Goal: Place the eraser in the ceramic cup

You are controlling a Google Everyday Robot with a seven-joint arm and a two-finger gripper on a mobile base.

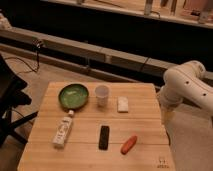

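Observation:
The eraser (104, 137) is a flat black bar lying on the wooden table (140, 150), near the front middle. The ceramic cup (102, 94) is a small white cup standing upright at the back middle, straight behind the eraser. My white arm (186, 85) reaches in from the right. My gripper (167, 116) hangs well up beside the table's right edge, well right of both the eraser and the cup, and it holds nothing that I can see.
A green round pan (73, 95) sits left of the cup. A small white block (123, 104) lies right of the cup. A white tube (63, 131) lies at the left. An orange carrot-shaped thing (129, 144) lies right of the eraser. A dark object (10, 95) stands left of the table.

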